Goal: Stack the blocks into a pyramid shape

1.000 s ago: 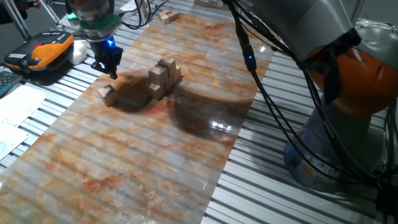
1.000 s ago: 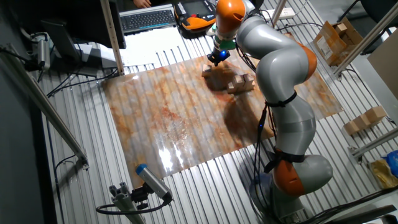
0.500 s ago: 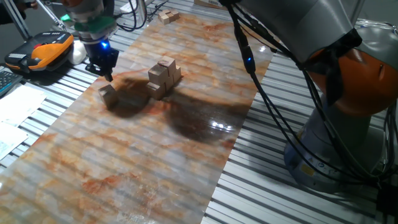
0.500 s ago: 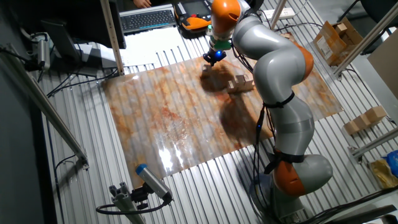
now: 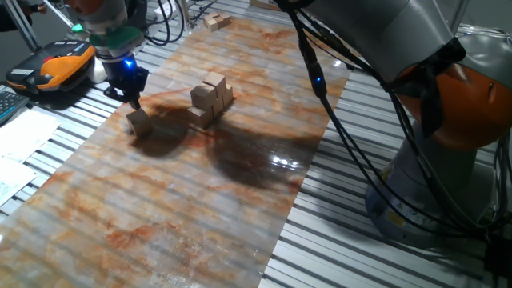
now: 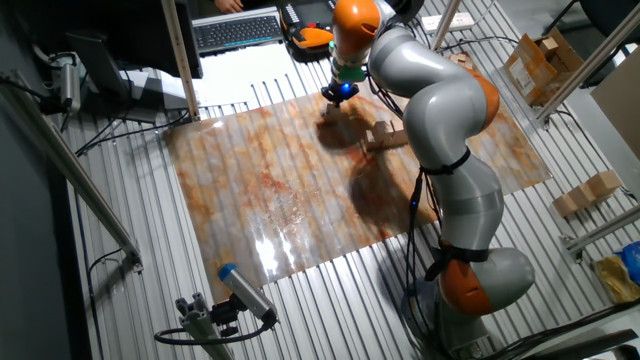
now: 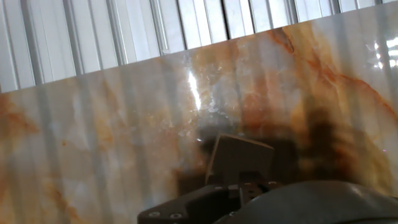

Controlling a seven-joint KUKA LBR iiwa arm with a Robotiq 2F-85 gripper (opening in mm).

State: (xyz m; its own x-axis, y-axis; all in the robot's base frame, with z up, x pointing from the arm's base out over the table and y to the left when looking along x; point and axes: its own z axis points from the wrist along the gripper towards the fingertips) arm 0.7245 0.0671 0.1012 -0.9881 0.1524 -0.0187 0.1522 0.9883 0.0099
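Note:
A lone tan wooden block lies on the marbled mat, left of a small pile of several alike blocks stacked two high. My gripper hangs just above and behind the lone block, apart from it and holding nothing. In the other fixed view the gripper is at the mat's far edge, the pile to its right. The hand view shows one dark finger over the mat; a block shows just beyond it. The jaws are shut.
Another tan block lies at the mat's far end. An orange and black handset and papers lie on the slatted table to the left. The arm's base and cables stand at the right. Boxes lie beyond the mat.
My gripper has moved left, away from the pile, and now stands over the lone block. The blocks have not moved.

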